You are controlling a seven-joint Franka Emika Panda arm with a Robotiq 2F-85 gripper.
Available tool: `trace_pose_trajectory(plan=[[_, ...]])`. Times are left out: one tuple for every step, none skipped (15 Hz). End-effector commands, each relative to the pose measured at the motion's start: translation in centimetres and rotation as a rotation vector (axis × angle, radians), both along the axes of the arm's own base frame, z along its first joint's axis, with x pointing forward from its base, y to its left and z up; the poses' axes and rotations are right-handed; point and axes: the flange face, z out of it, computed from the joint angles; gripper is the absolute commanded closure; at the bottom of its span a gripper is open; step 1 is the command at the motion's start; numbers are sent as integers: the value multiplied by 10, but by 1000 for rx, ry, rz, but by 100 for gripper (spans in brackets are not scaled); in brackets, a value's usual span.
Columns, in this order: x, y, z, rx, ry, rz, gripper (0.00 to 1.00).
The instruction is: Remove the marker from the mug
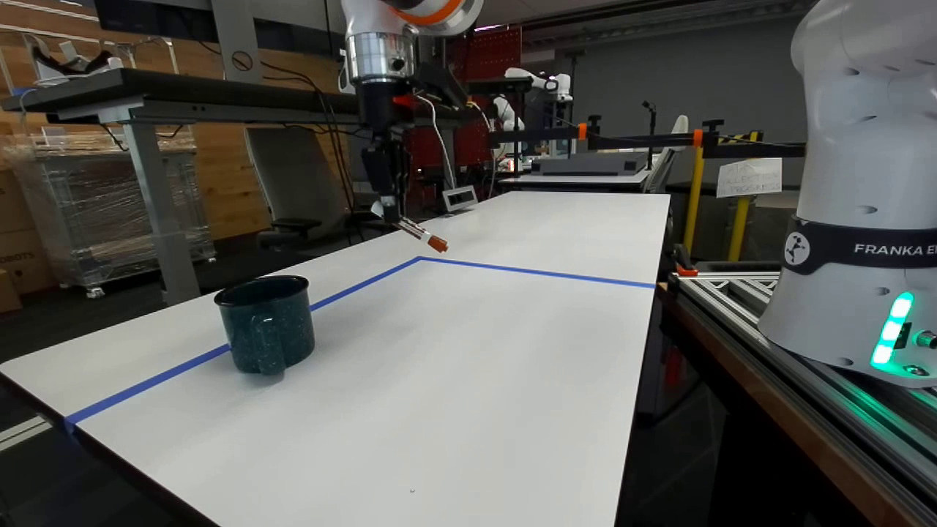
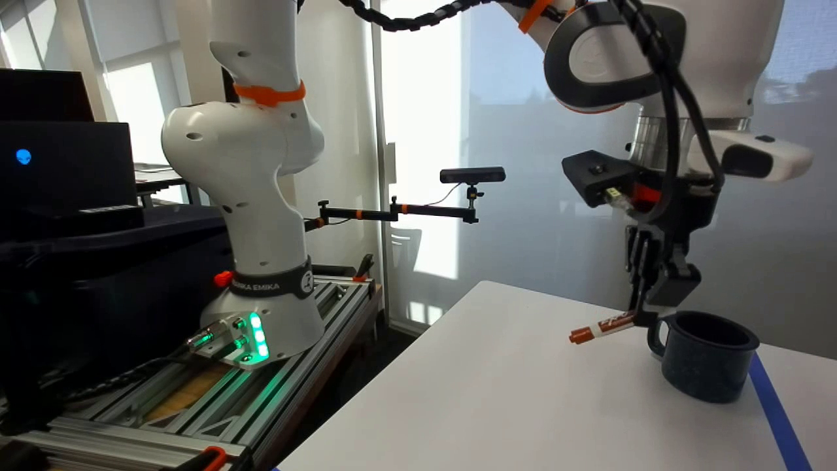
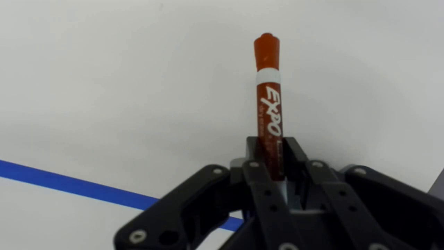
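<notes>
One marker, one mug.

Mug on table, marker in claw, above table.

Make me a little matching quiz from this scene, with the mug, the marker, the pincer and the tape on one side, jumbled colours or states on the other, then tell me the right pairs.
Things:
1. Mug
2. Marker
3. Pincer
4. Tape

Colours and states:
A. Closed on another listed thing
B. Blue, flat on the white tabletop
C. Dark teal, standing upright
D. Reddish, held aslant in the air

Right pairs: 1-C, 2-D, 3-A, 4-B.
</notes>
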Motion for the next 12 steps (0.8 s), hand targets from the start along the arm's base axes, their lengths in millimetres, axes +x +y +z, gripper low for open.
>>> trace_pose_trajectory(plan=[[-5,1,-32,3,7,-27,95],[-5,2,-40,3,9,-26,95],[-4,2,-50,2,8,-20,95],[-4,3,-57,1,7,-18,95],[-3,4,-67,0,6,-16,95],[-2,4,-74,-9,6,-9,95],[-1,4,-82,-11,5,-6,95],[-1,4,-89,-14,2,-5,95],[0,3,-96,-22,2,0,95],[0,3,-103,-25,3,5,95],[0,3,-109,-26,2,10,95],[1,2,-115,-31,-1,11,95]])
